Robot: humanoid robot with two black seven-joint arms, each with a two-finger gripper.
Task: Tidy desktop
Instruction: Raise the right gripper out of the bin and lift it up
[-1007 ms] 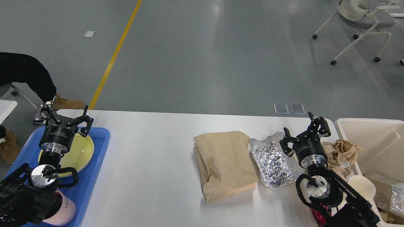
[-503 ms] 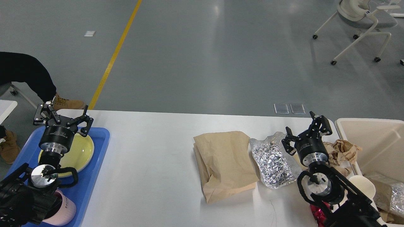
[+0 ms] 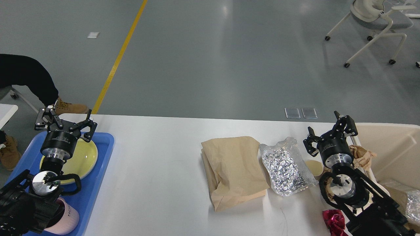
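White table (image 3: 157, 183) spans the view, near edge to far edge. At its left end, a blue tray (image 3: 98, 183) holds a yellow plate (image 3: 86, 157) and a pink cup (image 3: 67, 218) lettered "HO…", the rest hidden. Right of centre lie a brown paper bag (image 3: 234, 170) and, touching it, a silver foil pouch (image 3: 284, 168), long axes running near to far. A beige bin (image 3: 393, 147) stands at the right end. Right gripper (image 3: 330, 135), fingers spread and empty, hovers just right of the pouch, the nearer arm. Left gripper (image 3: 64, 120), fingers spread, hangs over the plate. A red foil wrapper (image 3: 334, 221) lies near the right arm.
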